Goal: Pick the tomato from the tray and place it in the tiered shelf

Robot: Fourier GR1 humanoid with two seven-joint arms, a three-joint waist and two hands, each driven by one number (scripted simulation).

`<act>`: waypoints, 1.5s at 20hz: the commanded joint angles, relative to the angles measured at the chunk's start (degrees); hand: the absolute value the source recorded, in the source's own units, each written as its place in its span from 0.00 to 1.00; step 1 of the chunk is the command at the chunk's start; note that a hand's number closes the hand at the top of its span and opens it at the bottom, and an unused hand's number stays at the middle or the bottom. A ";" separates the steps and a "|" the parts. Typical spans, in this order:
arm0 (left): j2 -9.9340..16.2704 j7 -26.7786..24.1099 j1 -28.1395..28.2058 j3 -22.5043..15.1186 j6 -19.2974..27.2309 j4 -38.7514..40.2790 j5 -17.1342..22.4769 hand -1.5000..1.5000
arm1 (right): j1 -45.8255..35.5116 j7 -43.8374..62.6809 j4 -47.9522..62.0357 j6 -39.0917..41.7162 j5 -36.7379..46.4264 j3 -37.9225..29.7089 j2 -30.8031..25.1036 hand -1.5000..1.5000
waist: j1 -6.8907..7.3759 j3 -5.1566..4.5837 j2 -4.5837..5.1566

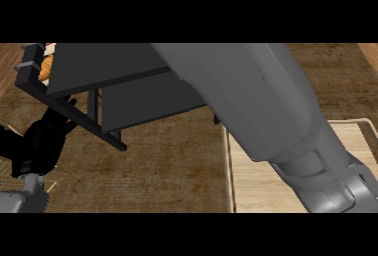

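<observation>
Right arm (251, 100) stretched toward shelf (111, 75) at eleven o'clock; hand hidden, grip untellable. Best released low, over the tier.

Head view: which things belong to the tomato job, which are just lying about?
Job:
- tiered shelf, dark, upper left
- tray, pale wood, lower right
- right forearm, reaching up across the view
- tomato: not visible

Not the job:
- left hand, at left edge by the shelf
- orange-and-white item on the shelf, unclear

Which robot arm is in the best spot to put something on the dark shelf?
Probably the right arm: it stretches from the tray up over the tiered shelf, though its hand is hidden. The left hand sits low beside the shelf's frame.
</observation>
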 commanded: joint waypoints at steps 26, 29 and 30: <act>-1.27 5.36 4.32 -3.56 -1.71 9.66 -3.09 0.50 | 9.90 2.39 -10.73 -9.46 -11.41 -20.59 -19.73 0.00 | -1.42 -0.99 -0.26; -2.71 2.93 3.76 -2.43 -2.64 12.72 -2.52 0.50 | 12.71 3.70 -15.65 -4.68 -14.39 -21.28 -22.53 0.00 | -1.56 -1.03 -0.29; -3.95 3.36 2.59 -4.21 -1.72 12.73 -4.21 0.50 | 15.11 1.10 -15.25 -4.88 -15.46 -21.62 -21.49 0.00 | -1.37 -1.03 -0.14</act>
